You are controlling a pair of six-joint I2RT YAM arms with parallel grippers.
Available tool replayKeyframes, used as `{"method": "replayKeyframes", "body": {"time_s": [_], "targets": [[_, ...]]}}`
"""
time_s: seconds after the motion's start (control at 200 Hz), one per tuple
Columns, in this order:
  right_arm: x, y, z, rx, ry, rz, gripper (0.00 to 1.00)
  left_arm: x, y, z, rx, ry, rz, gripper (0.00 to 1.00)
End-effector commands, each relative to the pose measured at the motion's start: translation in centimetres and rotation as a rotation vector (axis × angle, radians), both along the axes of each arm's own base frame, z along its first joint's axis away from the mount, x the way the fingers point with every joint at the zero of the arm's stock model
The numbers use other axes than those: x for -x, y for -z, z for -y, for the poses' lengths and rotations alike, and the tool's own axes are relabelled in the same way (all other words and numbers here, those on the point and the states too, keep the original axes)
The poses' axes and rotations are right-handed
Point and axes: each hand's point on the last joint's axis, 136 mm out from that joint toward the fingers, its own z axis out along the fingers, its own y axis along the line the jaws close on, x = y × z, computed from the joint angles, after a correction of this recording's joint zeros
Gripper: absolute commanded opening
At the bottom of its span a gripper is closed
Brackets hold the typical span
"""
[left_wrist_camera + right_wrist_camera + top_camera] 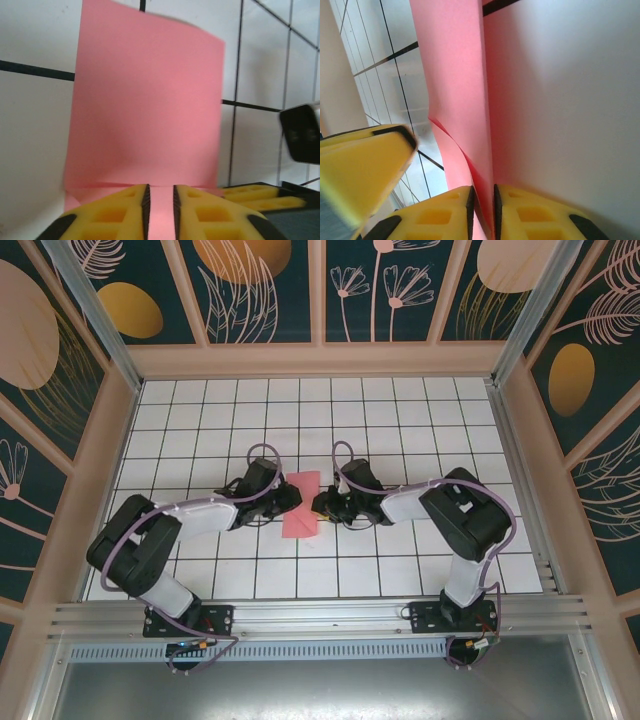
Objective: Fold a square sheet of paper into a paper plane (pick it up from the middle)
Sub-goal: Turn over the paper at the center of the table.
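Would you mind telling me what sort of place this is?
Probably a robot test cell: a white black-gridded tabletop, dark leaf-patterned wall panels, and a black-and-white left arm and right arm bolted to an aluminium rail.

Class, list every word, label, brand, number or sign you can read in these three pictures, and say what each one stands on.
No text can be read in any of the views.
The square sheet of paper is plain pink, with no print.
The wall panels carry leaf and flower patterns only, no lettering.
Any marking on the arm bases is too small to read.
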Motion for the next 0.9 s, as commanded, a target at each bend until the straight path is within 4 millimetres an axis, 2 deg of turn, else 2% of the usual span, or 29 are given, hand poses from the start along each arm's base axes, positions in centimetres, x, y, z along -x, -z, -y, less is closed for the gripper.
{"method": "replayKeyframes", "body": {"time_s": [0.0, 0.145, 0.24, 0.36, 0.46, 0.58, 0.651, 0.721, 0.796, 0.846, 0.896], "targets": [[-0.3, -0.9, -0.6, -0.022, -0.035, 0.05, 0.17, 0.0, -1.4, -1.5, -0.033, -0.054, 0.033, 0.25], [-0.8, -2.9, -0.5, -0.004, -0.056, 0.111, 0.07, 0.0, -3.8, -3.4, -0.047, -0.127, 0.098, 0.27], [-1.1, -4.9, 0.1, 0.019, -0.066, 0.164, 0.03, 0.3, -5.4, -4.6, -0.048, -0.168, 0.138, 0.28], [-1.5, -7.0, 2.3, 0.153, -0.054, 0.235, 0.02, 0.7, -7.0, -5.8, -0.035, -0.211, 0.185, 0.31], [-2.2, -8.3, 6.2, 0.378, 0.011, 0.286, 0.02, 1.0, -8.0, -6.9, -0.04, -0.247, 0.211, 0.32], [-2.7, -10.9, 12.4, 0.715, 0.122, 0.359, 0.02, 1.4, -8.9, -8.4, -0.051, -0.297, 0.245, 0.34], [-2.4, -12.6, 16.6, 0.956, 0.194, 0.36, 0.01, 1.7, -9.3, -9.4, -0.055, -0.328, 0.267, 0.36], [-1.8, -14.0, 19.2, 1.146, 0.217, 0.356, 0.01, 2.0, -9.7, -10.2, -0.061, -0.355, 0.287, 0.37], [-1.2, -14.7, 19.6, 1.263, 0.2, 0.36, 0.01, 2.3, -10.1, -11.2, -0.071, -0.388, 0.303, 0.38], [-0.8, -14.2, 18.4, 1.284, 0.16, 0.37, 0.01, 2.6, -10.5, -11.9, -0.078, -0.412, 0.314, 0.38], [-0.5, -12.9, 16.7, 1.286, 0.112, 0.374, 0.02, 2.8, -11.0, -12.6, -0.08, -0.439, 0.329, 0.38]]}}
